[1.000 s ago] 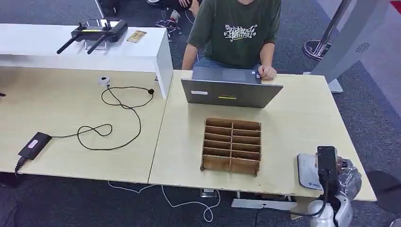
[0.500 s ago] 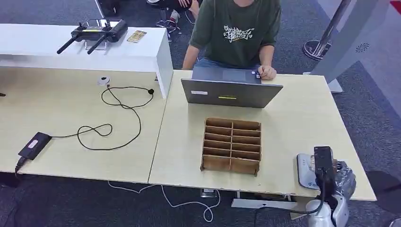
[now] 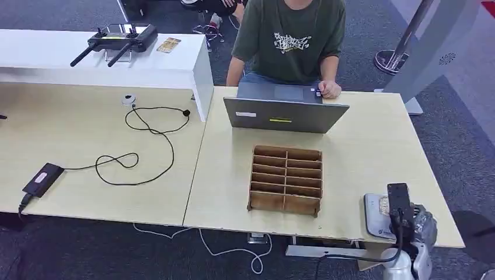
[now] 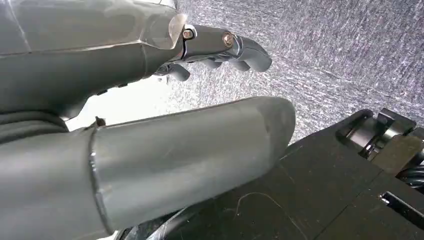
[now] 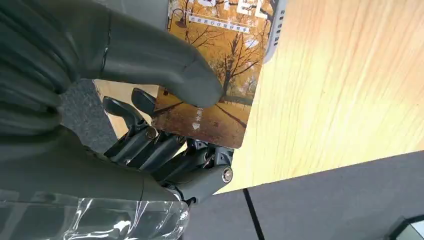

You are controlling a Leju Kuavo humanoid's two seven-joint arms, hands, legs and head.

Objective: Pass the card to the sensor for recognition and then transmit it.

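Note:
The card (image 5: 220, 85), printed with autumn trees, is pinched in my right hand (image 5: 150, 120), thumb (image 5: 165, 65) on top and fingers (image 5: 160, 147) underneath. In the head view my right hand (image 3: 417, 224) holds the card (image 3: 383, 204) low over the grey-white sensor pad (image 3: 373, 219) at the table's near right corner. The pad's rounded edge (image 5: 276, 25) shows just past the card. My left hand (image 4: 200, 100) hangs over the carpet, thumb and fingers (image 4: 225, 45) apart, holding nothing.
A wooden slotted organiser (image 3: 286, 179) stands mid-table, left of the sensor. Behind it a laptop (image 3: 285, 114) faces a seated person (image 3: 289, 35). On the left table lie a looped cable (image 3: 140, 146) and a black adapter (image 3: 41, 178). The table's front edge (image 3: 327, 232) is close to the pad.
My right hand with the card has shifted slightly left and lower over the sensor pad. The pad has slid slightly toward the table's front edge; the person and the other table objects have stayed put.

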